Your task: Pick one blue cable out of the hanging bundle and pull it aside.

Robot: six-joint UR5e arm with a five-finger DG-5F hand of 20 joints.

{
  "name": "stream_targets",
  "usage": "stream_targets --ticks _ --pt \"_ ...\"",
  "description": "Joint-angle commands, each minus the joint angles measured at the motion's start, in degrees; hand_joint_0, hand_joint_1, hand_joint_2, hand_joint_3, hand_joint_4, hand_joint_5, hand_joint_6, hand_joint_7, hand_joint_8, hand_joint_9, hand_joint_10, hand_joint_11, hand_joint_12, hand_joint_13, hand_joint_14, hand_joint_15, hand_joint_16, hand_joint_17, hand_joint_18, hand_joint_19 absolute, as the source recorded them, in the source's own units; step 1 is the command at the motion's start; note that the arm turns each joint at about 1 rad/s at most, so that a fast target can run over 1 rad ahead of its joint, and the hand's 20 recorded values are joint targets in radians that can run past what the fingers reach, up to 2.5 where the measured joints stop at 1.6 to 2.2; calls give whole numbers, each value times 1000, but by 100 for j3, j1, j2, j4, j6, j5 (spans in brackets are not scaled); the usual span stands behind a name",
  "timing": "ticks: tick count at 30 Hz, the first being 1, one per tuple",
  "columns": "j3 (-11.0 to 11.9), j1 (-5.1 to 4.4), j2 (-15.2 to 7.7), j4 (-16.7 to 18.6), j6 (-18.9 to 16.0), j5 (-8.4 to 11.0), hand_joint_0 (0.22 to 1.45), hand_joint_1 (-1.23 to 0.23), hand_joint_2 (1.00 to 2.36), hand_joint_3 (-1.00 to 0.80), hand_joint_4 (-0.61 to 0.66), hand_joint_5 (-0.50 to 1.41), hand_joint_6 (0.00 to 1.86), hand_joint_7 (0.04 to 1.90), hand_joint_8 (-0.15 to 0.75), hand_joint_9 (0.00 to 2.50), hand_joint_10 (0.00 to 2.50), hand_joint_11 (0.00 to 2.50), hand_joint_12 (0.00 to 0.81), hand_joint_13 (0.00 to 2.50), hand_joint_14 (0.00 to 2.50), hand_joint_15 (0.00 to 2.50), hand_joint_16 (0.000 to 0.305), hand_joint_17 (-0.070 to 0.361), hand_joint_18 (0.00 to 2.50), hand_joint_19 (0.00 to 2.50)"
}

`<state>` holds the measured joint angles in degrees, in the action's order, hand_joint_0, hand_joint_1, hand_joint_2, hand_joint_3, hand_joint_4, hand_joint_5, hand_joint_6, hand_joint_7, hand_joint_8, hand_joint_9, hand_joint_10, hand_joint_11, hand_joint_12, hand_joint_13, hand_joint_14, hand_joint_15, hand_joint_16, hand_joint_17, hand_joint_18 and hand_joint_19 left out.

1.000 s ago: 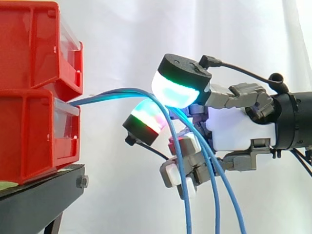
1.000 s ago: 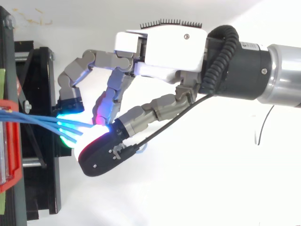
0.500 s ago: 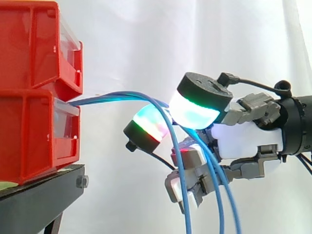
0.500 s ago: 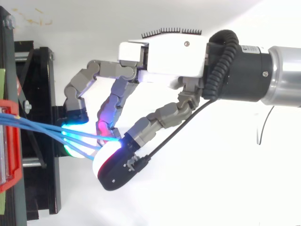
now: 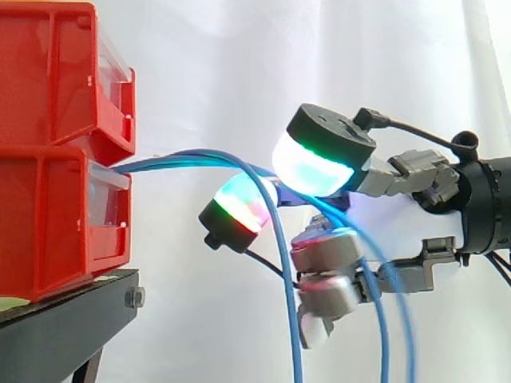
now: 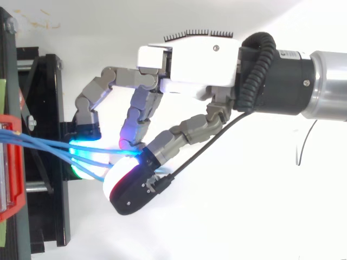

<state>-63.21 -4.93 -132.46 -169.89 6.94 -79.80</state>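
Hand (image 6: 190,59) curled round blue cables (image 5: 172,158) out of the lower of two stacked red bins (image 5: 56,215).

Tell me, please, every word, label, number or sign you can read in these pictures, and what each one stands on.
White sticker on the arm's black wrist collar: it carries print, but too small to read.
Red bins, blue cables, hand, black stand: no text to be read on any of them.
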Motion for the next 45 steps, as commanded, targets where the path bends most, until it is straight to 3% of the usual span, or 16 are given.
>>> stream_targets --ticks 1,2,4,6,11,15,17,23,25,28,29,30,32,35,40,45 --pt "2 1 9 0 0 0 466 -756 1000 -500 -159 -204 950 765 188 1361 651 1350 284 1437 15 1282 43 96 929 751" --pt "2 1 1 0 0 0 465 -753 1000 -500 -148 -205 950 767 178 1335 961 1268 279 1459 12 1325 43 97 941 784" --pt "2 1 1 0 0 0 460 -735 1000 -500 -139 -204 952 745 189 1311 1247 1184 276 1494 9 1394 44 100 955 826" --pt "2 1 1 0 0 0 445 -691 1000 -500 -135 -201 952 730 207 1311 1318 1131 295 1503 5 1413 47 105 977 824" --pt "2 1 1 0 0 0 426 -599 1000 -500 -126 -189 941 753 222 1326 1226 1146 333 1453 7 1342 52 118 987 848" --pt "2 1 1 0 0 -9 470 -572 1000 -500 -146 -181 931 802 199 1346 1076 1254 298 1426 9 1355 48 109 949 875" --pt "2 1 1 0 0 -9 565 -606 1000 -500 -169 -178 923 868 157 1376 860 1455 251 1391 13 1382 42 94 901 916" --pt "2 1 1 0 0 0 615 -737 1014 -316 -148 -190 934 840 153 1324 835 1470 248 1342 19 1360 41 92 900 900" --pt "2 1 1 0 0 0 641 -788 1013 -334 -152 -196 936 822 162 1285 736 1482 259 1293 19 1321 41 93 900 880" --pt "2 1 1 0 0 0 626 -839 1000 -500 -135 -204 927 785 169 1259 442 1537 283 1205 24 1219 40 91 857 856" --pt "2 1 1 0 0 -9 550 -818 1000 -500 -131 -203 922 765 186 1263 268 1540 304 1172 23 1161 42 94 838 847" --pt "2 19 1 -9 0 -9 549 -814 1000 -500 -129 -204 919 768 186 1264 246 1555 309 1163 24 1152 42 94 835 847" --pt "2 98 1 -79 26 9 473 -733 1000 -500 -105 -199 913 721 244 1295 54 1506 353 1144 22 1083 47 106 844 839" --pt "2 151 53 -211 149 9 433 -580 1000 -500 -81 -184 885 711 288 1306 2 1440 378 1143 22 1053 52 117 863 830" --pt "2 186 168 -431 527 26 518 -353 1000 -500 -118 -165 849 813 249 1316 11 1447 334 1115 25 1077 46 102 799 889" --pt "-7 203 247 -668 879 26 564 -446 1004 -436 -105 -166 846 852 228 1317 12 1479 316 1111 26 1084 44 98 794 915"
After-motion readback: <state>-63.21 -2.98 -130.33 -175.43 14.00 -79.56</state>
